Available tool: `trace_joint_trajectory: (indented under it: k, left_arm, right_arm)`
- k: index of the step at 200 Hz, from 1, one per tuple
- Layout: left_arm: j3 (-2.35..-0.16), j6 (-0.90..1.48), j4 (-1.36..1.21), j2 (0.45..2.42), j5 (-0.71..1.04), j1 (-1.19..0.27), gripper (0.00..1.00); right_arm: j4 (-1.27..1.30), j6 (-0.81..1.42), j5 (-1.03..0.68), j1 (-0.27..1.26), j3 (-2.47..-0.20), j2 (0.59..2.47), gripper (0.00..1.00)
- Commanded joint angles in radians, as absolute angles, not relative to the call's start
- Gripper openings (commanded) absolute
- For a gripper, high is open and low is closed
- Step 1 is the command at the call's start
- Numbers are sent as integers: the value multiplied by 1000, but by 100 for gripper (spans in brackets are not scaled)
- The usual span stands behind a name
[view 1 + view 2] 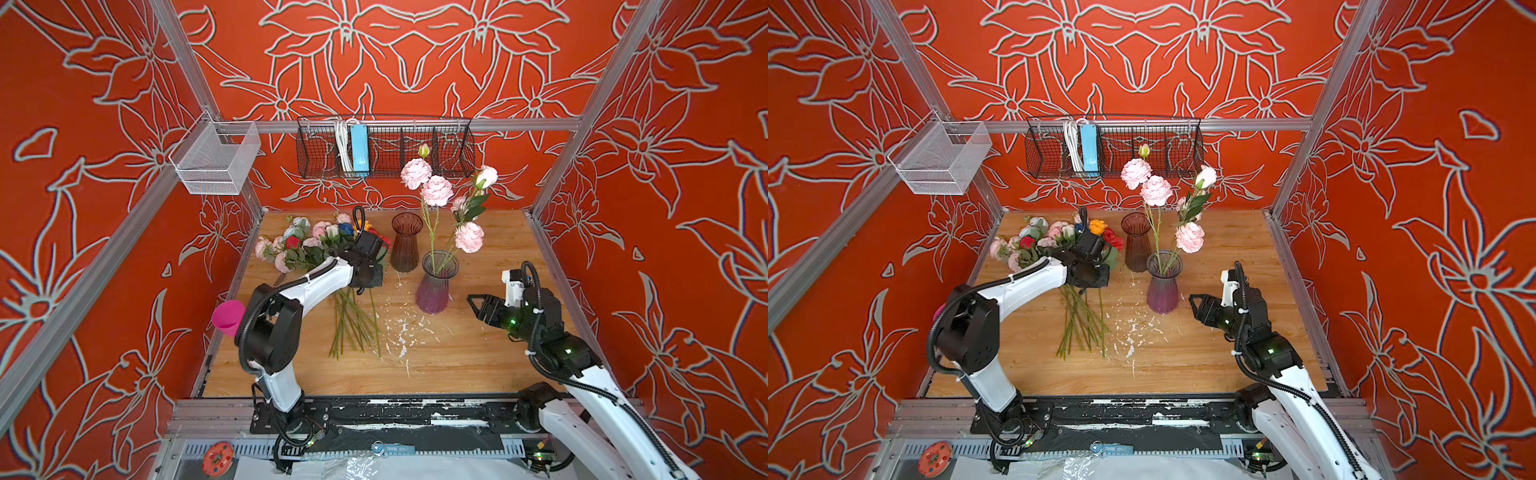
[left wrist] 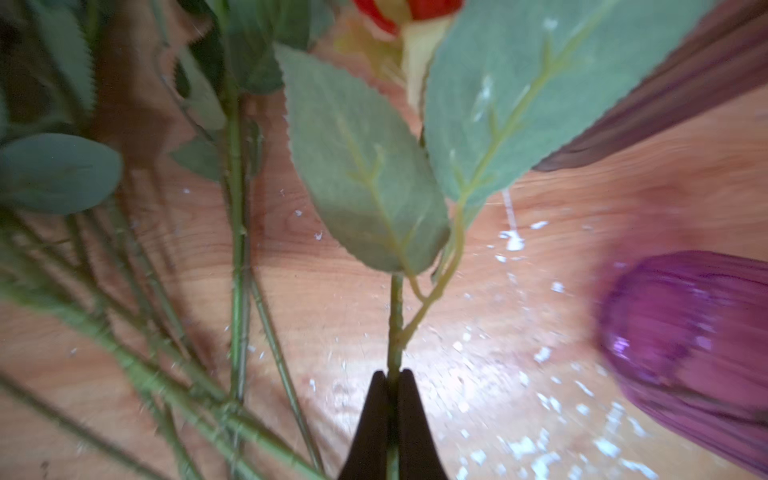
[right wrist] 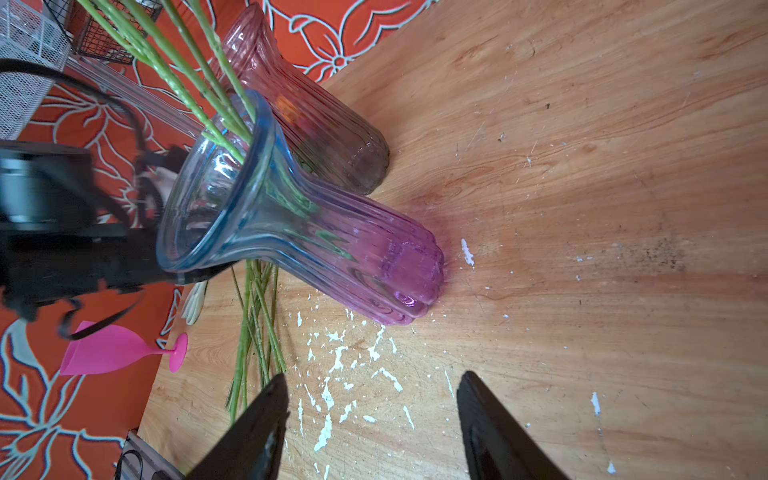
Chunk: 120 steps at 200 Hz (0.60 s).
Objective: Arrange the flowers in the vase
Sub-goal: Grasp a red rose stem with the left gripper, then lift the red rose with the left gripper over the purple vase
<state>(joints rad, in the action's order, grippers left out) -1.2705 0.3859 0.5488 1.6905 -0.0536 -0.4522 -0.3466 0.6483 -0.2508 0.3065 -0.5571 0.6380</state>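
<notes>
Black fingertips of the left gripper (image 2: 392, 376) sit at the near edge of the left wrist view, pinched tight on the thin green stem of a red rose (image 2: 395, 316) just below its two leaves. Whether the stem is clear of the wood I cannot tell.

In both top views this gripper sits over the loose bunch (image 1: 309, 245). That bunch lies toward the back left corner of the table (image 1: 498, 365), blooms toward the back edge and bare stems fanned toward the front edge. The purple vase (image 1: 436, 286) stands upright near the middle of the table, close by on the left gripper's right, with tall pink blooms (image 1: 436, 191) in it. A brown vase (image 1: 406, 243) stands empty just behind it. The right gripper (image 1: 473, 304) hovers just right of the purple vase, jaws wide and empty.

The rose's long axis runs roughly flat, front to back. I judge it must be tipped upright, cut end down, and carried rightward over the vase mouth. The left arm holds the flower; the right is nearer the vase and could steady it.
</notes>
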Motion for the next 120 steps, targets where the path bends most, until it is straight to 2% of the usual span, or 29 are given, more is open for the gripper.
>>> trace_joint_trajectory:
  k: [1,29,60,73,95,120]
  left_arm:
    - [-1222,428,529,1606,-50,-449,0]
    - [-1126,447,457,1465,-49,-449,0]
    - [-928,468,205,1227,-20,-449,0]
    - [-848,475,78,1137,-5,-449,0]
    - [-756,486,-122,1021,27,-451,0]
    - [-737,477,-259,933,38,-464,0]
  right_arm:
    - [-322,666,-232,300,-539,624,66]
    - [-271,664,-285,300,-516,596,66]
    - [-121,660,-570,300,-452,542,66]
    - [-89,678,-637,299,-432,534,66]
    - [-75,685,-652,300,-412,521,65]
    - [-65,703,-559,299,-392,504,65]
